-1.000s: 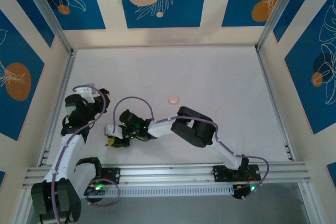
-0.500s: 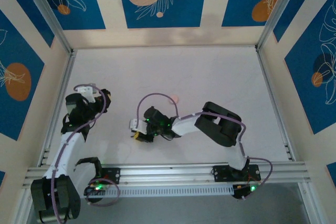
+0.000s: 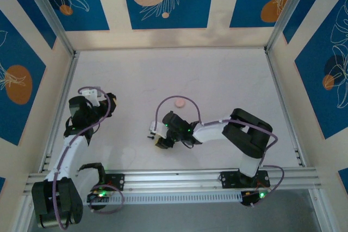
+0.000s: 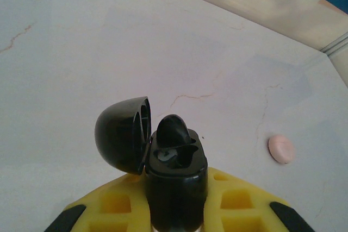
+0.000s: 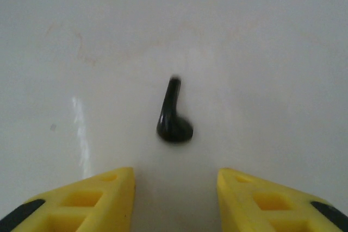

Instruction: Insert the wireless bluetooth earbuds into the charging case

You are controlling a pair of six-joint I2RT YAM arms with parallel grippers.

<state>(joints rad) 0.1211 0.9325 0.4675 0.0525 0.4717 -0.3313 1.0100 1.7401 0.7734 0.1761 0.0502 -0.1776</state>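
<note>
My left gripper [image 4: 175,210] is shut on the charging case [image 4: 175,183], a black case held upright with its lid [image 4: 122,134] swung open to the left. One earbud [image 4: 174,130] sits in the far slot; the near slot shows a bare grey contact. In the top view the left gripper [image 3: 106,101] is at the table's left side. A second black stemmed earbud [image 5: 174,119] lies on the white table just ahead of my right gripper [image 5: 175,180]. Its yellow fingers [image 5: 103,194] stand apart with nothing between them. From above, the right gripper [image 3: 157,140] is low at front centre.
A pink disc [image 3: 179,102] lies on the white table [image 3: 217,80] behind the right gripper; the same pink disc [image 4: 281,149] appears to the right of the case in the left wrist view. Aluminium rails frame the table's sides and front.
The right arm has swung rightwards, away from the left gripper to the front centre of the table, and its jaws have opened. The left arm has stayed still, holding the case.
</note>
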